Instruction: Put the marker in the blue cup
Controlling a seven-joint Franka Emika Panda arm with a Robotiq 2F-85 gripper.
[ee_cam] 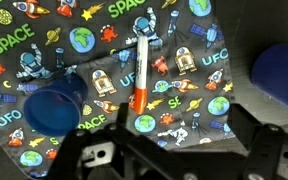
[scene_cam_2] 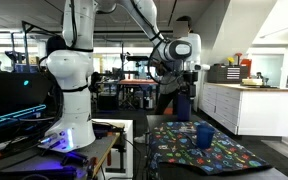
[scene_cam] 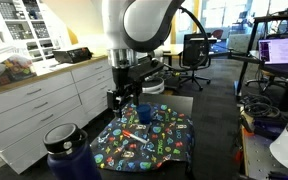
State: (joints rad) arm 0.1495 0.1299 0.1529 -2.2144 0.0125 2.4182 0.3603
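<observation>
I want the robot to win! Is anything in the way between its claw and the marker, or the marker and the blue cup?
Nothing visible. In the wrist view the marker lies bare on the space cloth ahead of the open gripper, and only flat cloth separates it from the blue cup.

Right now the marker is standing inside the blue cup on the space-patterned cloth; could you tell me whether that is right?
Not quite. The marker is not inside the blue cup; it lies flat on the space-patterned cloth, beside the cup and apart from it, as the wrist view shows. The cup is indeed on the cloth.
</observation>
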